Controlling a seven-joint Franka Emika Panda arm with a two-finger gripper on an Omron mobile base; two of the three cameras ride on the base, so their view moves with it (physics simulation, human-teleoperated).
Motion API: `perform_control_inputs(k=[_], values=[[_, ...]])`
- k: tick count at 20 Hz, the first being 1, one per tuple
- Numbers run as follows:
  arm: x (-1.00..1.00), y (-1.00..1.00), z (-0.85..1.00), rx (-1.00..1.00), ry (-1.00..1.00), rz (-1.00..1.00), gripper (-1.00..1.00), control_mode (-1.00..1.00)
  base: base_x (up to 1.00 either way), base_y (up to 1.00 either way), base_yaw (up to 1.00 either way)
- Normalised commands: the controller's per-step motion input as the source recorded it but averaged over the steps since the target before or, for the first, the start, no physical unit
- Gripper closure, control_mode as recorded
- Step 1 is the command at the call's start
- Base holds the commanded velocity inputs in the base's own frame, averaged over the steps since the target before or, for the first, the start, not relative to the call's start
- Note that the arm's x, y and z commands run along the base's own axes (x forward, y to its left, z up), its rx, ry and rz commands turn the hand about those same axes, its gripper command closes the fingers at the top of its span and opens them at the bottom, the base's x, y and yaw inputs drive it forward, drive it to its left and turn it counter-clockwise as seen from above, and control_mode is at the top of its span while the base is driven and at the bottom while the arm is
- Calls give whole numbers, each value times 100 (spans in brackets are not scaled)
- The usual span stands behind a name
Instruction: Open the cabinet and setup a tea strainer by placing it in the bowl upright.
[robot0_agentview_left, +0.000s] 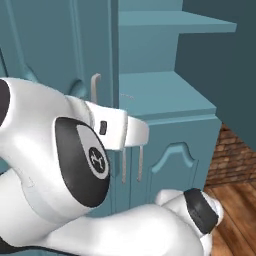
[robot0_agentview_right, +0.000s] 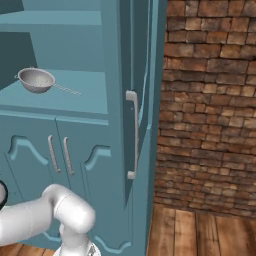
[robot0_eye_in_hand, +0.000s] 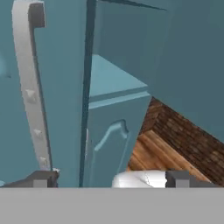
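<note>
The tall teal cabinet (robot0_agentview_left: 60, 45) has its right door (robot0_agentview_right: 142, 75) swung wide open, and its left door (robot0_eye_in_hand: 65, 87) looks ajar. On the lower inner shelf (robot0_agentview_right: 75, 97) lies the tea strainer (robot0_agentview_right: 36, 80), a pale mesh cup with a thin handle pointing right. My gripper (robot0_eye_in_hand: 109, 179) is open, its fingertips (robot0_eye_in_hand: 43, 178) far apart. The left tip sits right at the bottom of the left door's silver bar handle (robot0_eye_in_hand: 30, 87), and nothing is between the fingers. My white hand (robot0_agentview_left: 131, 132) hangs just in front of that door's edge. The bowl is out of view.
Below the shelves are shorter teal double doors (robot0_agentview_left: 170, 160) with small handles (robot0_agentview_right: 59, 155). A brick wall (robot0_agentview_right: 210, 100) rises to the right over a wooden floor (robot0_agentview_right: 200, 232). My own arm (robot0_agentview_left: 60, 165) blocks much of the left base view.
</note>
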Motion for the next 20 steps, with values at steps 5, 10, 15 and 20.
perform_control_inputs(k=[5, 10, 15, 20], values=[[-28, -73, 6, 44, -1, 5, -100, -100, 0, 0, 0], [-72, -69, 21, 48, 1, 0, -100, -100, 0, 0, 0], [-60, -57, 20, 48, 14, -2, -100, -100, 0, 0, 0], [-54, -48, 36, 50, 26, -3, -100, -100, 0, 0, 0]])
